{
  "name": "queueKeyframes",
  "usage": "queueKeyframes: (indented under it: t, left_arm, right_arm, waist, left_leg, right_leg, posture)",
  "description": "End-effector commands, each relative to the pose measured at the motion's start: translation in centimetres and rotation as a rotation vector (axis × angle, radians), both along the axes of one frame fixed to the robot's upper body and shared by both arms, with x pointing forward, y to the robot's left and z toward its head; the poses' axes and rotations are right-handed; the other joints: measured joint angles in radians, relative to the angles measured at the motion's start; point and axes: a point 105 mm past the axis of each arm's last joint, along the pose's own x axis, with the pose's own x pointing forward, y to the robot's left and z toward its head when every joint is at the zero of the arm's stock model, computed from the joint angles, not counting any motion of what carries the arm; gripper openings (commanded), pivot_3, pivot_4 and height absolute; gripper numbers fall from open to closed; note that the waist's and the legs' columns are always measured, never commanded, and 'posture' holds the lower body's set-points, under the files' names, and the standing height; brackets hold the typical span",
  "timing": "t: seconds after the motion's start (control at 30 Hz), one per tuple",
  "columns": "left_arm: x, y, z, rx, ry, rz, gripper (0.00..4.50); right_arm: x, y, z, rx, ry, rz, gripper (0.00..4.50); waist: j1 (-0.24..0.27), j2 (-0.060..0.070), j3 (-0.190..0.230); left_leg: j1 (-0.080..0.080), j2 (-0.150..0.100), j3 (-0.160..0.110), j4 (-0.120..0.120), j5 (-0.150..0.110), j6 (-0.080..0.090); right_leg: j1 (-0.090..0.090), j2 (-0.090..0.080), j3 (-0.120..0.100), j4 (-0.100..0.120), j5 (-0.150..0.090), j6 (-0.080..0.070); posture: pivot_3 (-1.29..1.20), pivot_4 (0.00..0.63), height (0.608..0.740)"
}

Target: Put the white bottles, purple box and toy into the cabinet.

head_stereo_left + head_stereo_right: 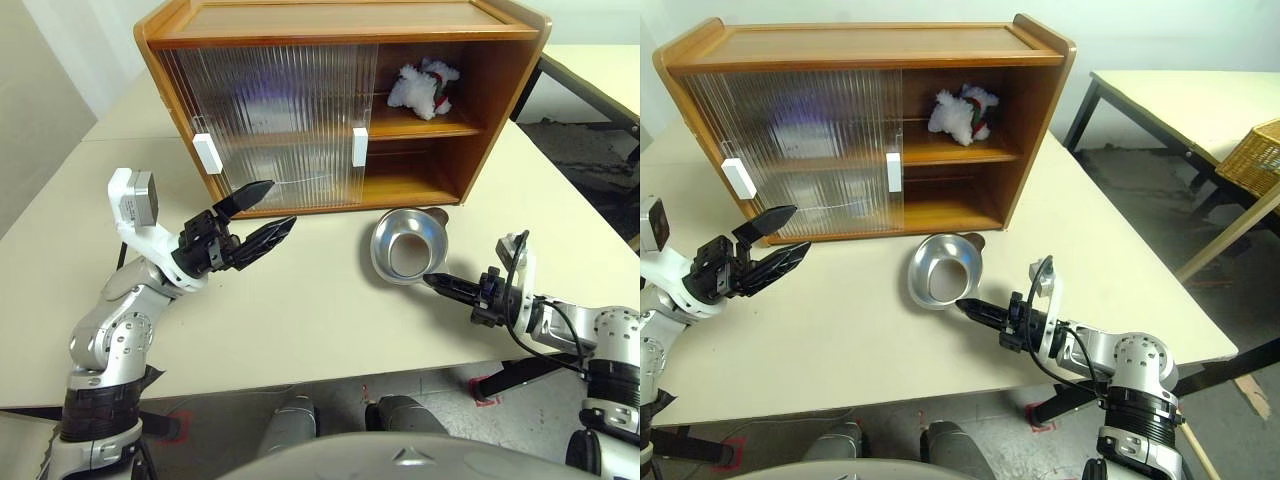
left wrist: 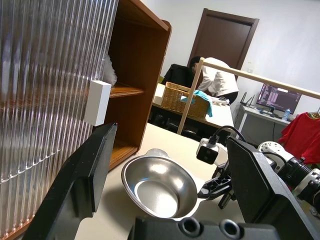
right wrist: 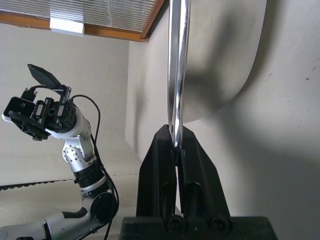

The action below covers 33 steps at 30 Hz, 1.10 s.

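White toy far beyond fingers

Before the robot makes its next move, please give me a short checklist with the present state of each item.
1. Right gripper shut on the steel bowl rim: ok.
2. Left gripper open and holding nothing: ok.
3. Toy on the upper shelf of the cabinet: ok.
4. Right side of the cabinet open, sliding doors over the left side: ok.
5. White bottles and purple box in the cabinet: cannot tell, the ribbed doors hide what is behind them.
6. Table between the grippers free of obstacles: ok.
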Motion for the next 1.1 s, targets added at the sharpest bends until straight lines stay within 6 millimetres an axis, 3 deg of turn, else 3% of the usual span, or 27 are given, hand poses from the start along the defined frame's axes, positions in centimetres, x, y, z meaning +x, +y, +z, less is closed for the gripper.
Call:
queueKeyframes:
  t: [0.03,0.17,0.33,0.6,1.1]
  left_arm:
    - [-0.1,-0.1,0.2,0.016,-0.014,-0.008,4.50]
    - [-0.2,-0.2,0.1,0.019,-0.013,-0.011,4.50]
    - [-0.1,-0.2,0.1,0.019,-0.014,-0.009,4.50]
    - [-0.1,-0.2,0.3,0.020,-0.022,-0.003,4.50]
    - [-0.2,0.1,0.6,0.025,-0.024,0.005,4.50]
  right_arm:
    - [1.0,-0.2,1.1,0.038,-0.034,-0.031,0.04]
    - [2.9,-0.4,3.3,0.161,-0.082,-0.095,0.04]
    - [5.1,-0.2,4.6,0.241,-0.096,-0.159,0.04]
    - [8.4,2.1,4.7,0.259,-0.068,-0.206,0.04]
    - [14.9,3.8,5.2,0.281,-0.083,-0.393,0.04]
  waist:
    - [0.000,0.000,0.000]
    - [-0.001,0.000,0.000]
    - [0.000,0.000,0.000]
    - [-0.001,0.002,-0.001]
    - [0.000,0.002,-0.001]
  left_leg:
    - [0.000,0.000,0.000,0.000,0.000,0.000]
    - [0.001,0.000,0.000,0.000,0.000,0.000]
    - [0.001,0.000,0.000,0.000,0.000,0.001]
    - [0.001,0.001,0.000,-0.001,0.000,0.001]
    - [0.000,0.002,-0.001,-0.001,0.000,0.001]
  right_leg:
    - [0.000,0.000,0.000,0.000,0.000,0.000]
    - [0.000,0.000,0.000,0.000,0.001,-0.001]
    - [0.000,0.000,0.000,0.000,0.003,-0.003]
    - [-0.002,0.000,-0.001,0.001,0.007,-0.002]
    - [-0.004,0.000,-0.003,0.003,0.012,-0.010]
  posture:
    - [-0.01,0.044,0.740]
    - [-0.01,0.042,0.740]
    - [-0.01,0.040,0.740]
    - [0.00,0.038,0.740]
    - [0.02,0.033,0.740]
